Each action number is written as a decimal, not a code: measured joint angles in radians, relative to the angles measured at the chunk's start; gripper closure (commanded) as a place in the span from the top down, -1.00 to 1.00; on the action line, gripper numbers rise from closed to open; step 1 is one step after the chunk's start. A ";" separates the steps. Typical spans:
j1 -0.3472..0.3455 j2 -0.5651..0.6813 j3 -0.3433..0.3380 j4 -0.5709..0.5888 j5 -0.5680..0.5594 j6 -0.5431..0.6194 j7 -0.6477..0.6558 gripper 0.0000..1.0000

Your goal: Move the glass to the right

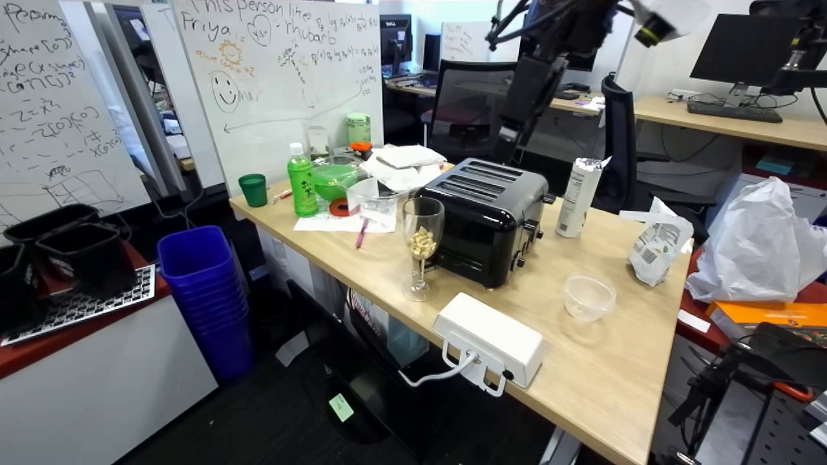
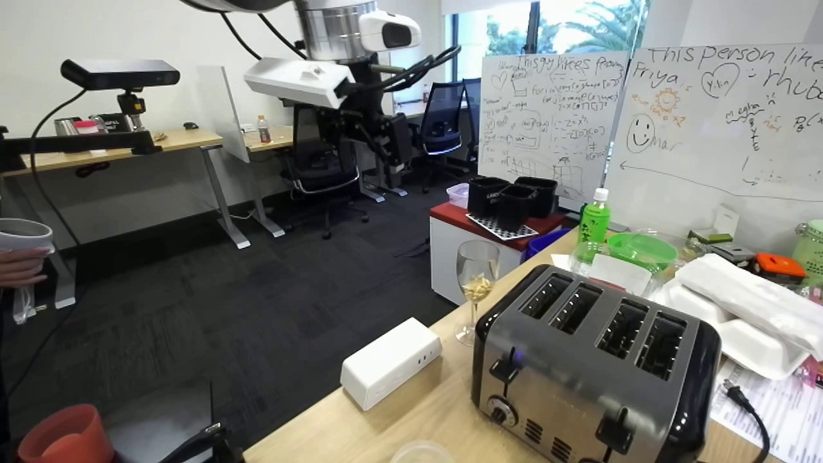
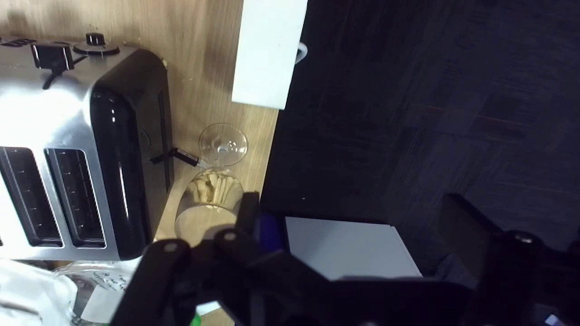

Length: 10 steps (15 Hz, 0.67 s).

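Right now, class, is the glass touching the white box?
Apart: the wrist view shows a strip of table between the glass's foot and the white box.

In the wrist view, the gripper (image 3: 351, 203) partly hides the glass (image 3: 213, 188).

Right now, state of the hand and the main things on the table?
hand: open, holding nothing
glass: upright, part full of pale pieces
toaster: upright
bottle: upright, capped
green cup: upright
clear cup: open side up
white box: cable attached
pink pen: lying flat
plug: lying unplugged
printed bag: crumpled
tall tube: upright
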 measured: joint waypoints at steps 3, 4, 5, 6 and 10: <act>-0.006 0.092 0.012 0.067 -0.006 0.055 0.045 1.00; -0.007 0.104 0.014 0.076 -0.007 0.058 0.049 1.00; -0.008 0.107 0.015 0.080 -0.007 0.059 0.050 1.00; -0.009 0.106 0.015 0.080 -0.007 0.059 0.050 1.00; -0.010 0.105 0.015 0.081 -0.007 0.059 0.051 1.00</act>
